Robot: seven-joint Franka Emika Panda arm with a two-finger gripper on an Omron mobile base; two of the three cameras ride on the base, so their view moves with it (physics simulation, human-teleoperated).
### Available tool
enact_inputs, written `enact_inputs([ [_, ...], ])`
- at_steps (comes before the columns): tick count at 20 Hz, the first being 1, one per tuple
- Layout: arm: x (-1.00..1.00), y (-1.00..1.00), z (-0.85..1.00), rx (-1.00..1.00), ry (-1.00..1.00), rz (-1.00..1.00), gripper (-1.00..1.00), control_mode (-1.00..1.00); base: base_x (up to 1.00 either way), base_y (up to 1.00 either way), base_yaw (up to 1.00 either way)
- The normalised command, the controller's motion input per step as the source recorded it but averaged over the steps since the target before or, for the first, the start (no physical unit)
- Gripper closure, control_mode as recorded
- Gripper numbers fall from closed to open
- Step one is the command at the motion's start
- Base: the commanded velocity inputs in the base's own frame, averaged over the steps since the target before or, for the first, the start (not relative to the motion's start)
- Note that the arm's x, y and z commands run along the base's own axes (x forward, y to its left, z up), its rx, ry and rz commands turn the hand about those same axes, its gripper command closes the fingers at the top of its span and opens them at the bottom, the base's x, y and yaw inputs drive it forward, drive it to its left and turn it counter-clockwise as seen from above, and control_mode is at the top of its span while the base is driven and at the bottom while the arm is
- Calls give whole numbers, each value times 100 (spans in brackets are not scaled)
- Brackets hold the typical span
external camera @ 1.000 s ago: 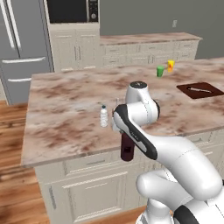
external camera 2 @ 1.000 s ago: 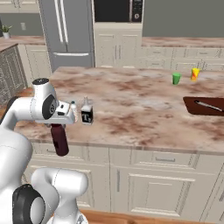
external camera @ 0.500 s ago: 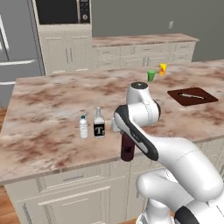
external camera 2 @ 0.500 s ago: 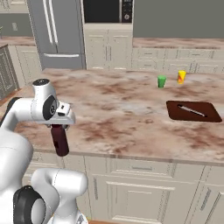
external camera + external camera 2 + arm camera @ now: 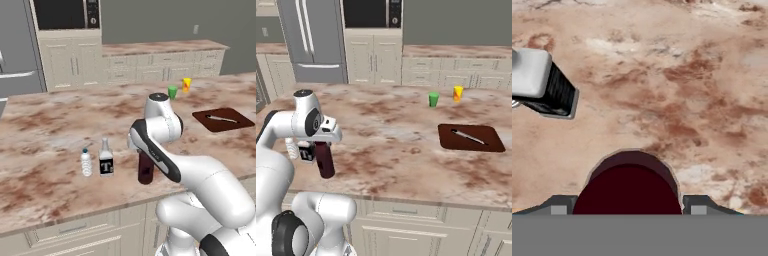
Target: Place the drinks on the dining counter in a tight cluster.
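My gripper (image 5: 144, 156) is shut on the dark maroon bottle (image 5: 145, 171), holding it upright by its top over the near part of the dining counter (image 5: 55, 125). From the hand view the maroon bottle (image 5: 628, 187) sits between the two fingertips (image 5: 559, 205). Just left of it stand the white bottle with the black T label (image 5: 105, 159) and the small clear water bottle (image 5: 86, 163), close together. In the right base view the maroon bottle (image 5: 324, 159) partly covers the T bottle (image 5: 305, 153). I cannot tell whether the maroon bottle touches the stone.
A dark cutting board with a knife (image 5: 223, 119) lies at the counter's right. A green cup (image 5: 172, 92) and a yellow-orange cup (image 5: 186, 84) stand at the far side. Behind are cream cabinets, a wall counter (image 5: 165, 47) and a fridge (image 5: 311, 40).
The whole picture has shifted, so the base and its cameras have moved along the counter. The gripper still holds the maroon bottle; the two standing bottles now show close beside it.
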Motion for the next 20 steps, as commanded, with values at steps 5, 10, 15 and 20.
enact_inputs([
  [5,0,0,0,0,0,0,100,100,48,-9,0],
  [10,0,0,0,0,0,0,100,100,40,0,0],
  [15,44,8,-6,5,0,3,100,-100,8,1,0],
  [20,60,18,-7,9,1,4,100,-100,0,0,0],
])
